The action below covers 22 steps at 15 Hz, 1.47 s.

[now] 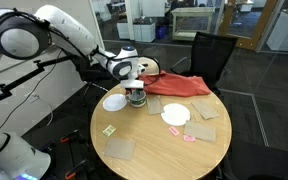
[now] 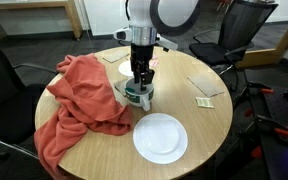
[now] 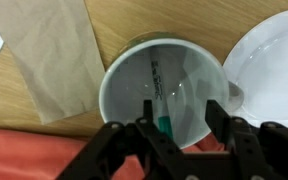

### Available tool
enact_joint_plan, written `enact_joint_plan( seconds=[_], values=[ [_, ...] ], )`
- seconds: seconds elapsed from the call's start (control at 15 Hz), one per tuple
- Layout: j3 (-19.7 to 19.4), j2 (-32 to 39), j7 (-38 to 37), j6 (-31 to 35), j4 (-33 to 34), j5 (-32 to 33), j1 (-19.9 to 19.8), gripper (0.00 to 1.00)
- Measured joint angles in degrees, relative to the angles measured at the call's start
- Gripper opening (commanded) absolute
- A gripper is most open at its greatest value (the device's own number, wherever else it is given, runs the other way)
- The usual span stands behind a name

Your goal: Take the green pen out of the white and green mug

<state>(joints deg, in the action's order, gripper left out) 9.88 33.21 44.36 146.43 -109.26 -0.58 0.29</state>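
The white and green mug (image 3: 112, 88) stands on the round wooden table, next to the red cloth; it shows in both exterior views (image 1: 136, 98) (image 2: 136, 97). The green pen (image 3: 160, 105) leans inside it, with a clear barrel and a green lower part. My gripper (image 3: 182, 122) is open and points straight down over the mug's mouth, its fingers lowered to the rim. The pen lies between the fingers, close to the left one, and is not gripped. The gripper hides the pen in both exterior views (image 1: 134, 88) (image 2: 141, 80).
A red cloth (image 2: 79, 100) lies bunched beside the mug. White plates (image 2: 160, 137) (image 1: 115, 102) sit on either side of it. Brown paper napkins (image 3: 54, 50) (image 1: 119, 149) and small packets (image 1: 109, 130) lie on the table (image 1: 164, 150). Office chairs surround it.
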Motion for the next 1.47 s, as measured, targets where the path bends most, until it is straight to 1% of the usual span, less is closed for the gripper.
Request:
enact_joint_plan(
  seconds=[0.53,0.6,0.67,0.73,0.8,0.87,1.0,1.07,1.13,1.2,1.47],
  values=[
    [0.12,3.5,0.15,0.44,3.43,0.13,0.0,0.56],
    [0.12,3.95,0.17,0.66,3.8,0.15,-0.01,0.54],
    [0.13,4.38,0.2,0.94,4.1,0.16,-0.02,0.37],
    [0.17,4.76,0.24,1.09,4.38,0.16,-0.05,0.29],
    [0.21,5.15,0.25,1.13,4.66,0.16,-0.09,0.26],
    [0.28,5.49,0.26,1.14,4.88,0.17,-0.13,0.19],
    [0.6,6.0,0.27,1.14,5.16,0.17,-0.34,0.02],
    [0.85,6.16,0.27,1.15,5.23,0.17,-0.53,0.0],
    [1.05,6.26,0.27,1.17,5.25,0.17,-0.7,0.01],
    [1.23,6.27,0.27,1.2,5.25,0.17,-0.84,0.04],
    [1.89,6.04,0.27,2.38,5.13,0.17,-1.41,0.04]
  ],
)
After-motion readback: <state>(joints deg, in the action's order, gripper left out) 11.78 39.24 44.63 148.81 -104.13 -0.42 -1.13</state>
